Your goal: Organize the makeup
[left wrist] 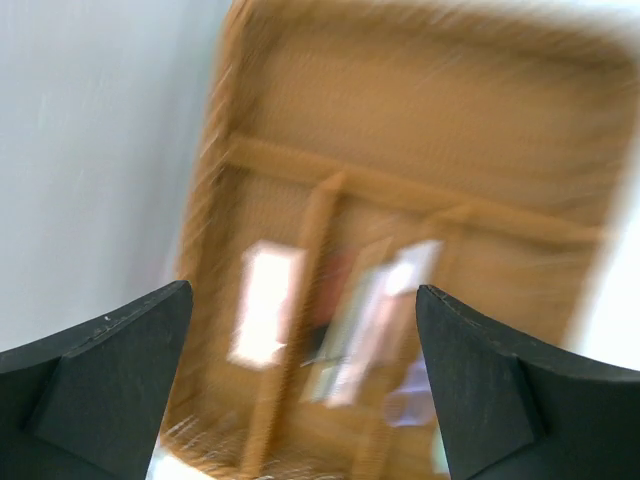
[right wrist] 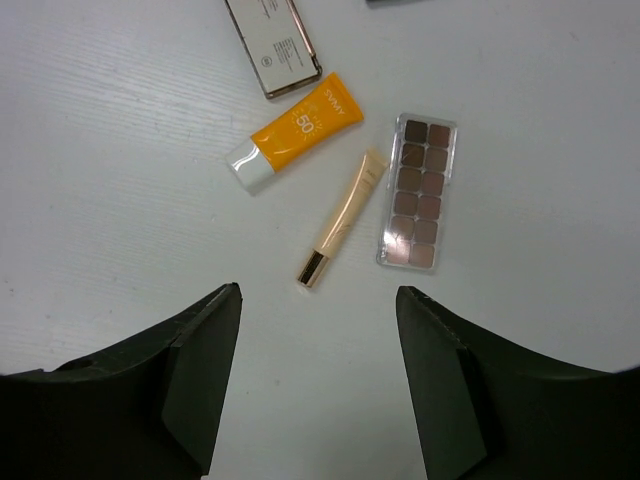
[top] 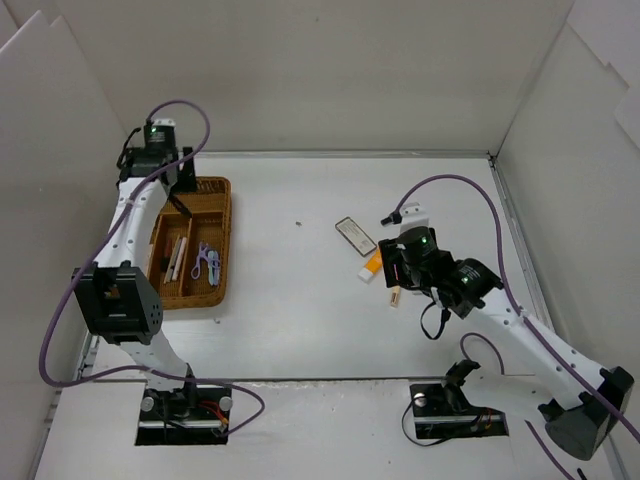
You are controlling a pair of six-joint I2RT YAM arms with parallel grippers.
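An orange tube (right wrist: 292, 130), a slim beige tube with a gold cap (right wrist: 345, 215) and a long brown eyeshadow palette (right wrist: 420, 192) lie side by side on the white table. A flat rectangular case with a brown edge (right wrist: 273, 45) lies just beyond them. My right gripper (right wrist: 320, 300) hovers open above them, holding nothing. From above, that right gripper (top: 390, 268) covers the palette, while the orange tube (top: 372, 266) and the case (top: 352, 233) show. My left gripper (top: 183, 197) stands open over the far end of the wicker tray (top: 222, 250). The purple curler (top: 205, 262) and pale sticks (top: 178, 255) lie in its compartments.
The left wrist view is blurred: the left gripper (left wrist: 303, 300) is wide open above the wicker tray (left wrist: 215, 170), with several pale items in its slots. White walls enclose the table on the left, back and right. A small dark speck (top: 298, 223) lies mid-table.
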